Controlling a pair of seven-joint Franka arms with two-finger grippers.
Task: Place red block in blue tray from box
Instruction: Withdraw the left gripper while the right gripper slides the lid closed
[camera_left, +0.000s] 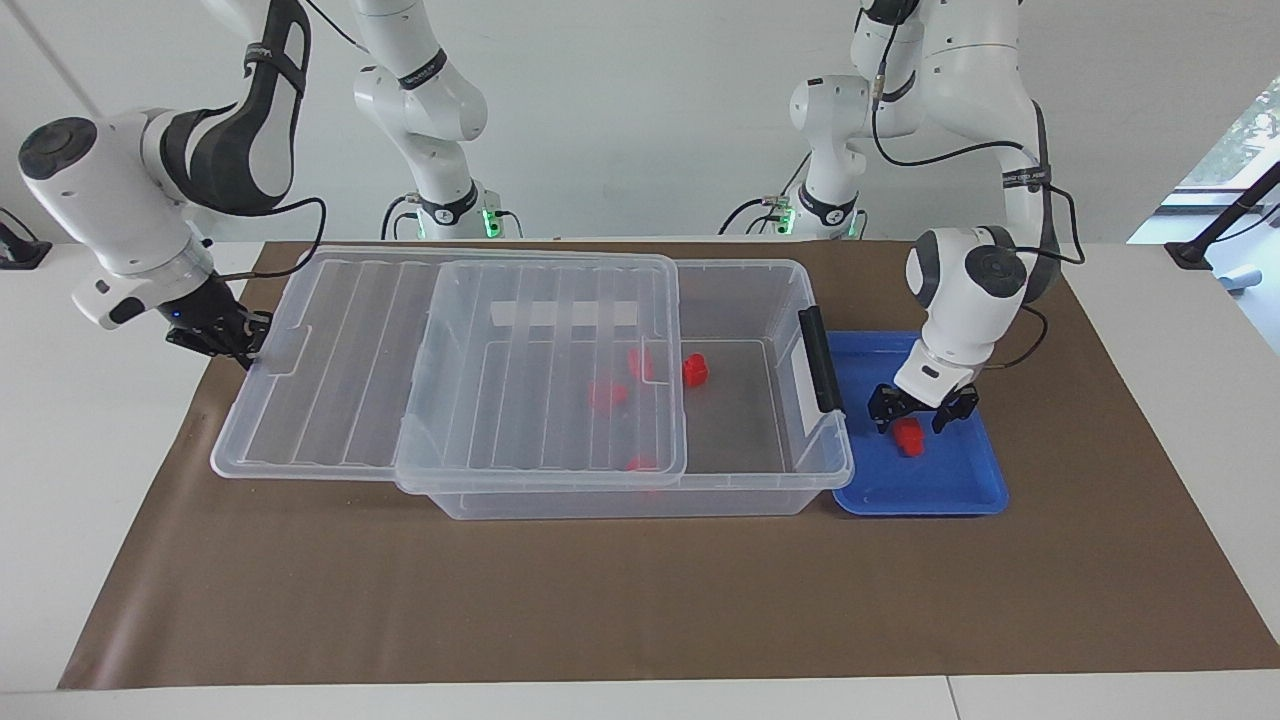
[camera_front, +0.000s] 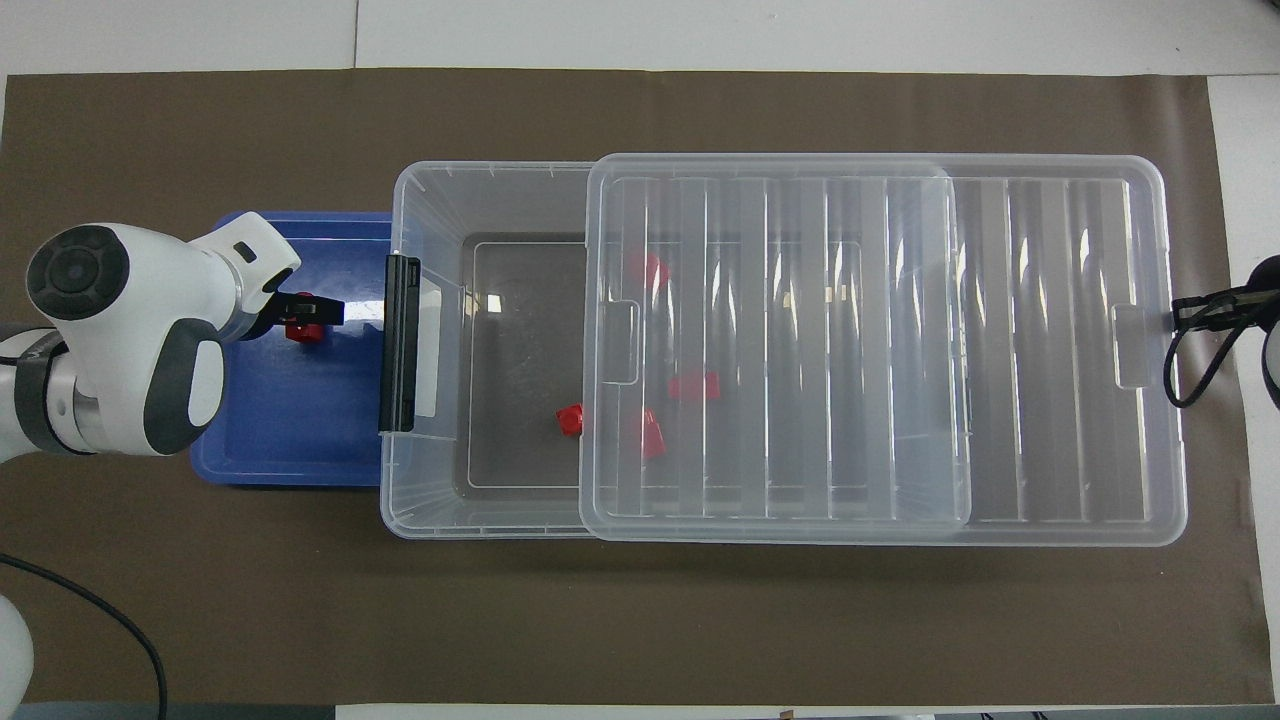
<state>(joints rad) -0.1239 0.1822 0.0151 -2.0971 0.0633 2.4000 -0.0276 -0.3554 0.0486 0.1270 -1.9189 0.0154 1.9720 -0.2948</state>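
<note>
Left gripper (camera_left: 922, 412): the jaws are spread apart and released, one finger on each side of the red block (camera_left: 908, 436), which lies on the floor of the blue tray (camera_left: 960, 490) with nothing clamping it. In the overhead view the same gripper (camera_front: 318, 312) sits directly over the block (camera_front: 301, 331), in the part of the tray nearer the box.

Right gripper (camera_left: 238, 345): the fingertips are clenched together and sit against the end edge of the clear lid (camera_left: 330, 390) at the right arm's end of the table (whether they pinch the lid's rim cannot be told).

The box (camera_left: 740, 480) stands in the middle of the brown mat (camera_left: 600, 600), its black end clip (camera_left: 820, 360) facing the tray, which sits just beside it at the left arm's end. The lid lies slid along the box, overhanging it toward the right arm and leaving the tray end uncovered. Four more red blocks (camera_left: 694, 371) remain inside the box, three of them under the lid.
</note>
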